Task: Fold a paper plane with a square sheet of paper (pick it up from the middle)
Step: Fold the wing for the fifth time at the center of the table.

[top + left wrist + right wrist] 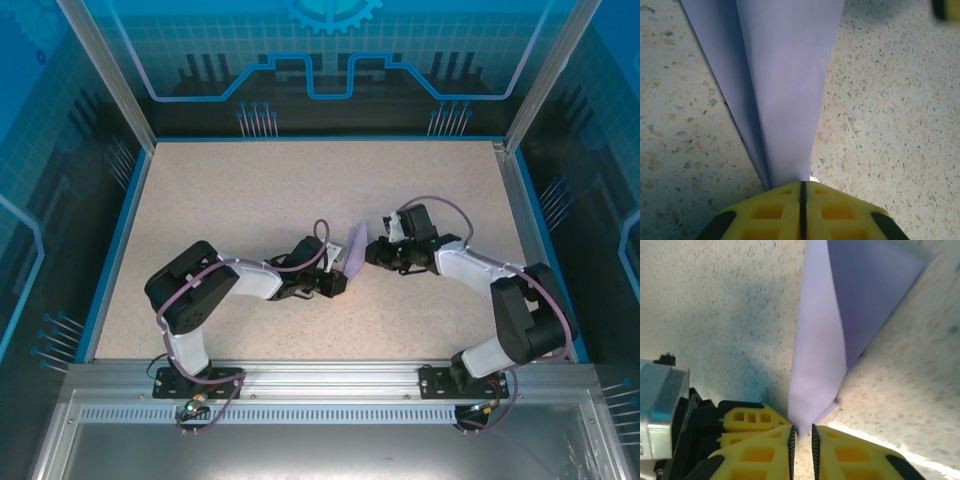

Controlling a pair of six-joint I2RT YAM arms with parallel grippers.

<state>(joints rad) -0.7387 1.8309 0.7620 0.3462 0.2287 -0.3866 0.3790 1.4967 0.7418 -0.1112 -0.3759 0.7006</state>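
- Pinching the narrow end of the folded sheet (790, 75), the left tool (803, 184) is closed on it.
- Right tool (802, 430) is barely parted at the sheet's corner.
- Likely light and floppy; best gripped at layered edges.

The sheet of paper (354, 247) is plain lavender-purple and unmarked, a deeper violet in its shaded fold. The tabletop (260, 190) is beige with fine brown and grey speckles, inside a blue border (118, 240). The left gripper (802, 183) and right gripper (802, 428) are yellow with black pads. The left arm (250, 280) and right arm (462, 262) are white and black, with mauve cables (450, 203). At 12 o'clock the back wall (330, 50) is blue with cyan circuit lines and a gear motif. At 6 o'clock the rail (320, 375) is silver.
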